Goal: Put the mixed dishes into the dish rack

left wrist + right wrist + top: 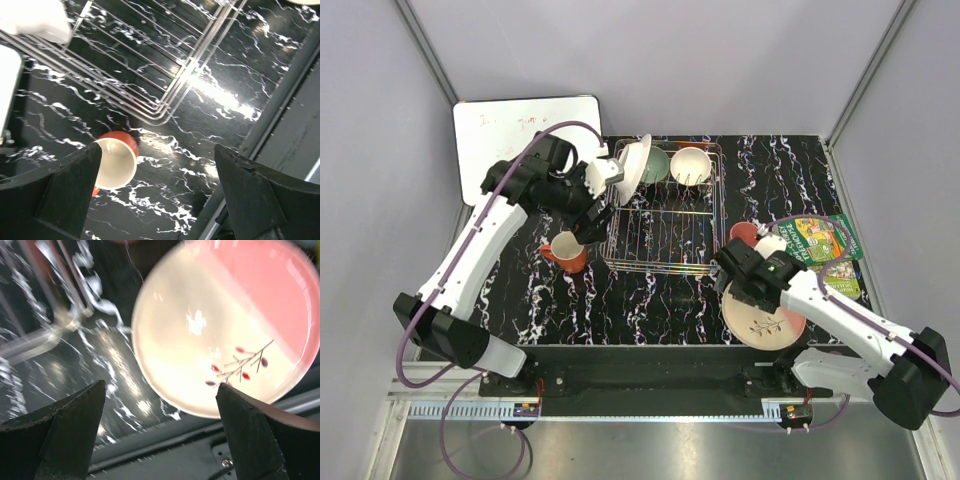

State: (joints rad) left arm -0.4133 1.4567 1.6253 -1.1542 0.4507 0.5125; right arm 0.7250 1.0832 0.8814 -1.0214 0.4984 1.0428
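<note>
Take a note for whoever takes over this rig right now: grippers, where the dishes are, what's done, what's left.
Left gripper: open, empty, above the mug.
Right gripper: open, empty, above the pink plate.
Done: white plate on edge, mint bowl and cream bowl are in the far end of the rack.
Left: mug on the table left of the rack, pink cup just right of it, and pink plate lying flat at the near right.
</note>
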